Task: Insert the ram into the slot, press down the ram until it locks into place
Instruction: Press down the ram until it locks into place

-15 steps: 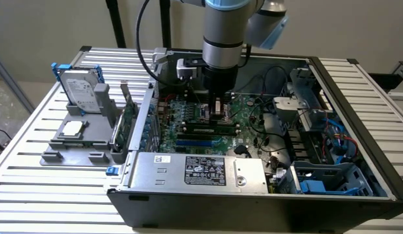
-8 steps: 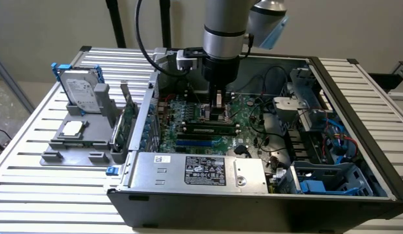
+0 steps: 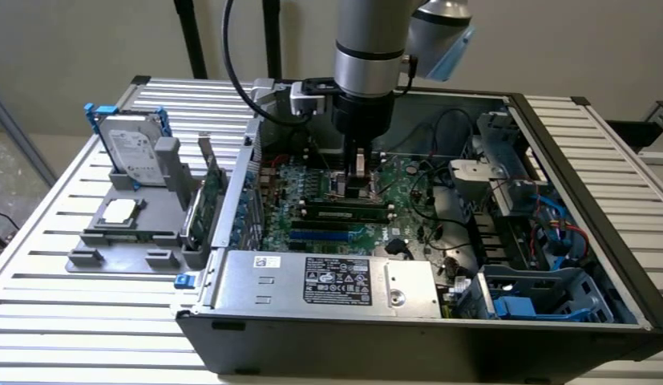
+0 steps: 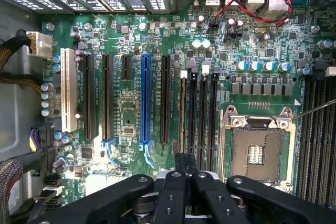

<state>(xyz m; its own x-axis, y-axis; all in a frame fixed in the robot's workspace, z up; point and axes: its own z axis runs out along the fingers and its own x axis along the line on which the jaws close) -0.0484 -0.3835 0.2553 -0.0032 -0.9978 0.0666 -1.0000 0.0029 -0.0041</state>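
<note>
While poised over the motherboard, gripper: fingers drawn together, nothing seen clamped between them; hanging above the middle of the open computer case, close over the ram but apparently not pressing on it.
Ram: standing on its long edge in the exterior view, lined up with one long black slot, near the middle of the motherboard.
Neighbours: blue expansion slot on one side of the ram's slot, square silver processor socket on the other, with the bank of black memory slots between them.
Alignment: in the wrist view, fingertips in line with the memory slots nearest the expansion slots, so aimed at the ram's own row.
Done, by the look of it: ram out of the gripper and resting in the slot, level from end to end, no tilt to be made out.
Left, as a judgement: pressing down and locking not confirmed; end latches too small to read as shut or sprung.
Elsewhere: power supply along the near edge of the case; hard drive upright in a grey holder, outside the case at the exterior view's left.
</note>
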